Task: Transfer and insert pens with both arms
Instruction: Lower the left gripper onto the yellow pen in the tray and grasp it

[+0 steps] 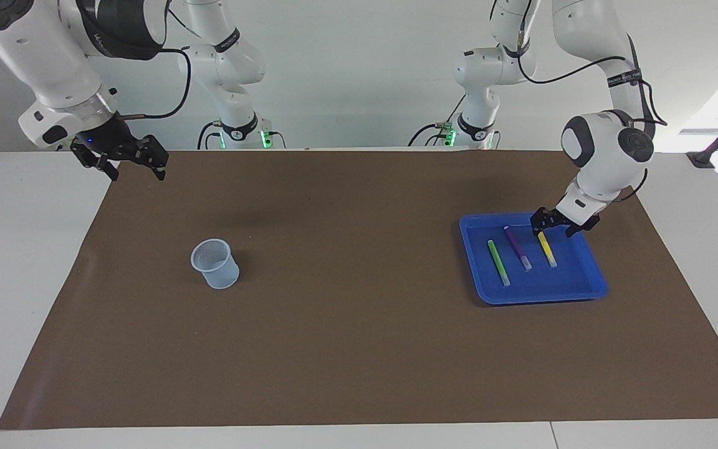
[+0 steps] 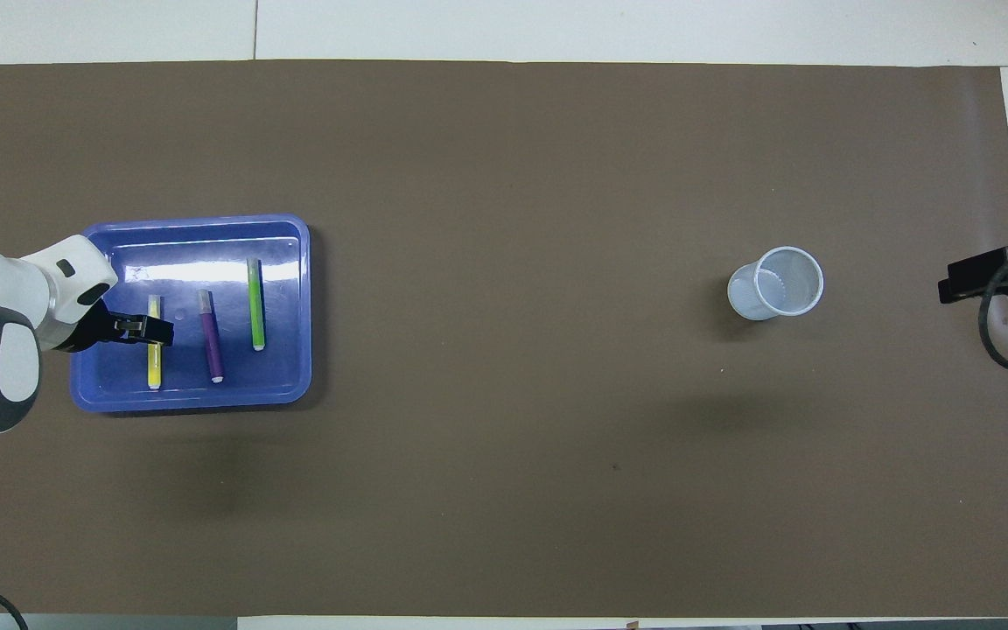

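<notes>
Left gripper (image 1: 556,224), fingers spread and empty, hangs over the tray's (image 1: 589,290) yellow pen (image 1: 546,246), apparently to pick it.

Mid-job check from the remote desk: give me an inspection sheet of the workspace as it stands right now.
Surface: brown mat over a white table.
Job's things: green pen, purple pen and yellow pen lie side by side, apart, in the blue tray toward the left arm's end; clear cup stands upright toward the right arm's end.
Clutter: nothing seen.
Grippers: left gripper open, low over the yellow pen's end nearer the robots, contact unclear; right gripper open, raised over the mat's edge, waiting.
Cables: black cables hang along both arms, off the mat.
Surroundings: white wall; black bracket at the table edge.
</notes>
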You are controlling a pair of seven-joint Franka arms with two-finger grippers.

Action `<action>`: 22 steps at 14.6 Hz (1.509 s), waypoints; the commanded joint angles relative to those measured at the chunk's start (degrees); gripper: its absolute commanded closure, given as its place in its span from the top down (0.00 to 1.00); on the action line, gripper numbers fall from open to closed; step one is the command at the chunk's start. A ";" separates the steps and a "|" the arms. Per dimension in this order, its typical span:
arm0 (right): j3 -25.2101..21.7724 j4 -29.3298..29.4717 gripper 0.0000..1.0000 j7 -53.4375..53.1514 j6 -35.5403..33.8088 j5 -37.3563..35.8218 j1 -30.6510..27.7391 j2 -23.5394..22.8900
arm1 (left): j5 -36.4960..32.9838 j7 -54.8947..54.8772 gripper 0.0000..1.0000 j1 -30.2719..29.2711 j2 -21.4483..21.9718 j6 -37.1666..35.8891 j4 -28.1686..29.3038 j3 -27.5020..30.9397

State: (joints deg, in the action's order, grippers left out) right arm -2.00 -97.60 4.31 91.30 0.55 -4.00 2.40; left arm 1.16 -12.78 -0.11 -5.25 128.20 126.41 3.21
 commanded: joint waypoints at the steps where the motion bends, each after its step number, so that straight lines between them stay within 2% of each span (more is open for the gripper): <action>1: 0.33 -0.75 1.00 0.35 0.81 -0.11 -0.39 0.67 | -0.55 -1.81 0.88 0.20 -2.30 3.19 0.15 0.04; 5: 0.68 -1.01 1.00 0.79 0.81 -0.02 0.05 0.76 | -0.55 -1.81 0.80 0.02 -3.89 4.60 0.15 0.04; 8: 0.77 -1.01 1.00 0.79 0.55 3.83 0.05 0.76 | -0.55 -1.81 0.70 -0.07 -3.89 4.51 0.24 0.04; 11: 1.03 -1.19 1.00 0.70 0.81 4.46 0.22 0.76 | -0.55 -1.55 0.69 -0.15 -4.07 4.95 0.77 0.04; 13: 0.95 -1.45 1.00 0.70 0.55 8.49 -0.04 0.85 | -0.55 -1.20 0.65 -0.15 -4.07 4.95 0.77 0.04; 14: 0.95 -1.80 1.00 0.70 0.20 9.11 -0.21 1.02 | -0.55 -1.11 0.58 -0.15 -4.07 4.87 0.85 0.04; 17: 0.95 -1.98 1.00 0.79 -0.06 9.64 -0.48 1.20 | -0.55 -1.11 0.30 -0.15 -4.07 4.87 0.85 0.04; 19: 0.95 -3.72 1.00 0.70 -0.07 11.48 -0.48 2.07 | -0.55 -1.02 0.05 -0.15 -4.07 4.87 0.77 0.04; 20: 0.95 -4.17 1.00 0.70 -0.15 12.54 -0.48 2.34 | -0.55 -1.02 0.00 -0.15 -4.07 4.78 0.77 0.04; 22: 1.03 -4.79 1.00 0.79 0.20 13.07 0.04 2.43 | -0.55 -1.11 0.00 -0.15 -4.07 4.87 0.77 0.04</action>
State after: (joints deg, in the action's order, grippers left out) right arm -1.32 -99.91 4.31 91.07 11.99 -3.64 2.91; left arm 1.16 -13.94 -0.25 -9.30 131.82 126.44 3.12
